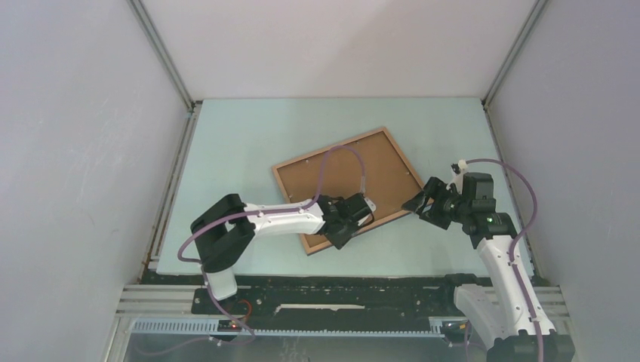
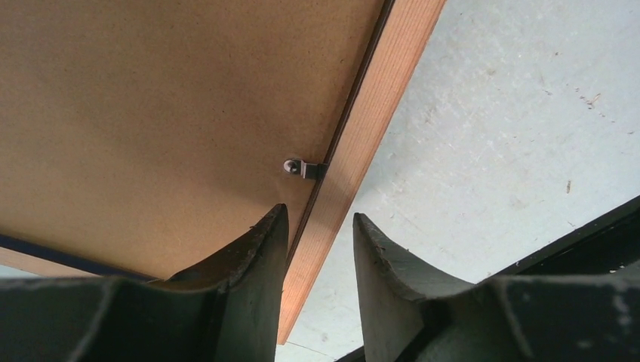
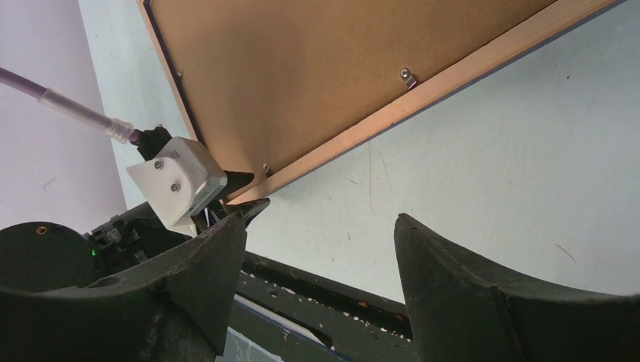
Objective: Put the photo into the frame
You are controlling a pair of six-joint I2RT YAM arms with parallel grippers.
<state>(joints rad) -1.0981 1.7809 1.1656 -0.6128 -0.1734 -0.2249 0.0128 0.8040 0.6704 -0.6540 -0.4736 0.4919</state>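
Now left pincer part-open astride frame edge; right pincer wide open.

The frame lies on the table (backing board inside it).

The frame is light brown wood, its backing board plain speckled brown, the table pale green.

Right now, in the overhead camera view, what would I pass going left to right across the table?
The left arm's black elbow, then the frame, then the right end effector.
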